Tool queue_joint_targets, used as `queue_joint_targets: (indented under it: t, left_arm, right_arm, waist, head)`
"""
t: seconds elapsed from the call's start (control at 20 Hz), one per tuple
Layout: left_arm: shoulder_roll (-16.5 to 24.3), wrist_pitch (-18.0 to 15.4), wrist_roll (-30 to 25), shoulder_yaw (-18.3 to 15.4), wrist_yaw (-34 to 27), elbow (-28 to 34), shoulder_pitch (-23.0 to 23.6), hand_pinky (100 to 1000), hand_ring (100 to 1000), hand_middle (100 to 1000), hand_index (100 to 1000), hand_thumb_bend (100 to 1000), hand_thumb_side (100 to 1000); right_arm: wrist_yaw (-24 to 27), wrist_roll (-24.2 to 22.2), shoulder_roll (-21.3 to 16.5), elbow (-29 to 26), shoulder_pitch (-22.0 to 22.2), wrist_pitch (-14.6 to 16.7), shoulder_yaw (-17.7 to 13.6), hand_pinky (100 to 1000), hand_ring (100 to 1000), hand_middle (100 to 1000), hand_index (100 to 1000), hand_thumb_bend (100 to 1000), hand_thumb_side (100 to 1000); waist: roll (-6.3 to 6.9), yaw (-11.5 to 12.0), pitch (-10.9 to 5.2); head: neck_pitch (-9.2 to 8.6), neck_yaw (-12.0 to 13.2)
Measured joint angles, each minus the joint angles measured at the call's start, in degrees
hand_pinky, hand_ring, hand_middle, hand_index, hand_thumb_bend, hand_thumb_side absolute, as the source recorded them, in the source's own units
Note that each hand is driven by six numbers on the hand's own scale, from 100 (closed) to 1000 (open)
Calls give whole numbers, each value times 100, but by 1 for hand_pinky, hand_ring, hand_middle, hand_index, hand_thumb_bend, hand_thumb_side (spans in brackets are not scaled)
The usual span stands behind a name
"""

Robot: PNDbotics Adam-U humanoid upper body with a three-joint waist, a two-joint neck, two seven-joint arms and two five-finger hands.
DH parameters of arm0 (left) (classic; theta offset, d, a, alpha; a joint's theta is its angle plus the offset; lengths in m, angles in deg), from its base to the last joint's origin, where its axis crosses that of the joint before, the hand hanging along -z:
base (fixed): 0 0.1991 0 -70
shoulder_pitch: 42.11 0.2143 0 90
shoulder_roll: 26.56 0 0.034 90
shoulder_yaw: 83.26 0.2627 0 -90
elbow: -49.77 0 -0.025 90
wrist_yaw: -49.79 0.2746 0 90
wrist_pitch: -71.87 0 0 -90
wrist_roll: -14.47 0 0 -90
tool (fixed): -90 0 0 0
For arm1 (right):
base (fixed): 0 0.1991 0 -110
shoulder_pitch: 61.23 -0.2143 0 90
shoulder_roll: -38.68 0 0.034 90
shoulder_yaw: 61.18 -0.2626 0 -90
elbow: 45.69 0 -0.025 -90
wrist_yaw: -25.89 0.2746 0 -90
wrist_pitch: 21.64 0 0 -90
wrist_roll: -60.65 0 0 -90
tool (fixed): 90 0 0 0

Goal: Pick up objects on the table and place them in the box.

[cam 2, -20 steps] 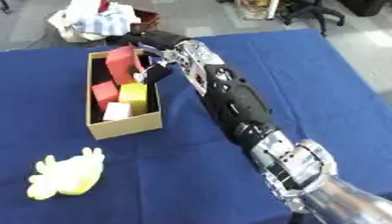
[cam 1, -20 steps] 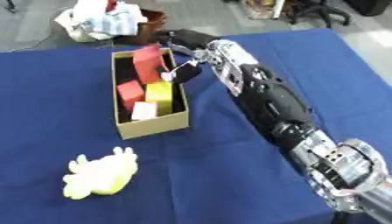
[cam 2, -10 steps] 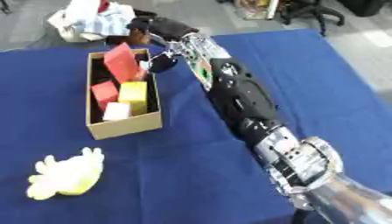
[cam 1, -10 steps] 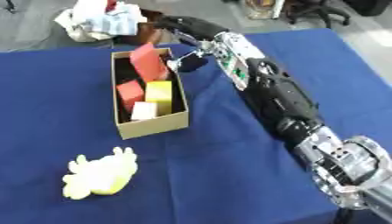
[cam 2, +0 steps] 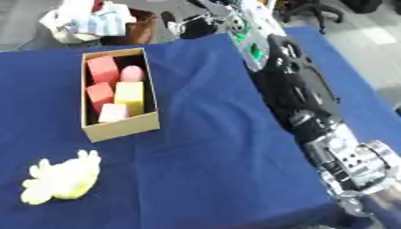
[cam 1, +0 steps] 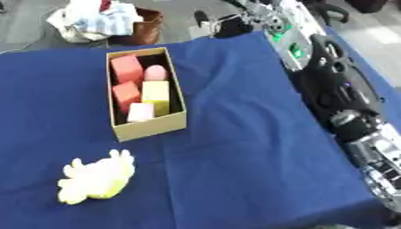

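An open cardboard box [cam 1: 150, 128] stands on the blue tablecloth at left of centre. Inside lie two red blocks [cam 1: 125, 68], a pink egg shape [cam 1: 155, 72], a yellow block [cam 1: 155, 93] and a pale pink cube [cam 1: 141, 112]. A yellow plush toy [cam 1: 93, 181] lies on the cloth near the front left, apart from the box. My right arm [cam 1: 337, 89] runs from the lower right up to the far table edge. Its hand [cam 1: 227, 27] hovers there, blurred, right of the box and away from it, with nothing visible in it. My left hand shows in neither view.
Beyond the table's far edge sit a bundle of light cloth [cam 1: 98, 20] and a brown basket [cam 1: 142, 27]. The blue cloth [cam 1: 235, 147] stretches bare between the box and my arm. A chair base shows at the top right.
My right hand has pulled back from over the box's far end toward the table's far edge. The red block that stood tilted there now lies in the box. The camera has shifted.
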Motion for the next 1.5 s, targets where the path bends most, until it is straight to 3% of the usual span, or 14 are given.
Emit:
queue_joint_targets:
  t: [0.3, 0.6, 0.95, 1.35, 1.5]
  left_arm:
    - [49, -46, -42, 1, 24, 4, 10, 706, 605, 617, 776, 321, 584]
    - [153, -204, -262, 87, 167, 64, -9, 716, 617, 631, 786, 333, 522]
    - [303, -413, -806, 398, 484, 131, -86, 741, 653, 671, 811, 421, 442]
    - [686, -798, -1782, 929, 1038, 394, -223, 763, 686, 705, 833, 576, 441]
    - [799, -930, -2148, 1149, 1239, 467, -275, 769, 697, 714, 839, 589, 420]
  right_arm:
    - [1574, -232, -399, -1990, 1092, -202, 83, 899, 869, 918, 1000, 100, 227]
    - [2281, -209, -397, -3116, 2053, -423, -105, 895, 837, 872, 1000, 100, 260]
    - [2468, -39, 136, -3256, 2805, -554, -378, 891, 806, 846, 1000, 100, 409]
    - [2477, 152, 348, -3134, 3103, -585, -491, 891, 798, 840, 1000, 100, 447]
    - [2465, 188, 384, -3101, 3121, -580, -510, 889, 797, 839, 1000, 100, 448]
  waist:
    - [0, -180, -18]
    - [1, -277, -18]
    - [11, -406, -18]
    - [94, -529, -18]
    - [97, -553, -24]
  head:
    - [47, 184]
    - [49, 278]
    - [102, 357]
    - [146, 385]
    - [146, 390]
